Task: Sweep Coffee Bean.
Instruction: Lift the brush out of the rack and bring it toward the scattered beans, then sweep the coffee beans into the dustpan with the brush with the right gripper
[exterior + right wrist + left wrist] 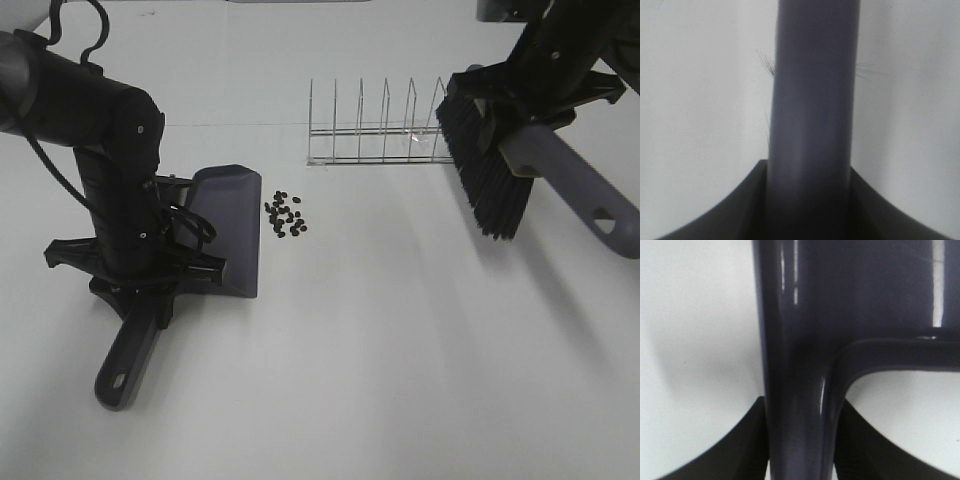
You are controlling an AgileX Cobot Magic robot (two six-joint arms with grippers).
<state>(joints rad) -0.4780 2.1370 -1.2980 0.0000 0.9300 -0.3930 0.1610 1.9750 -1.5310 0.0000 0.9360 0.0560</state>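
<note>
Several tiny dark coffee beans (284, 214) lie in a loose cluster on the white table, just right of the dustpan's front edge. My left gripper (150, 280) is shut on the handle of the dark grey dustpan (232, 230), which rests on the table; the handle fills the left wrist view (800, 390). My right gripper (540, 105) is shut on the grey handle of the brush (485, 165), held in the air at the right with its black bristles pointing down-left, well away from the beans. The brush handle fills the right wrist view (812, 125).
A thin wire rack (375, 130) stands on the table behind the beans, right next to the brush head. The table (400, 350) is plain white.
</note>
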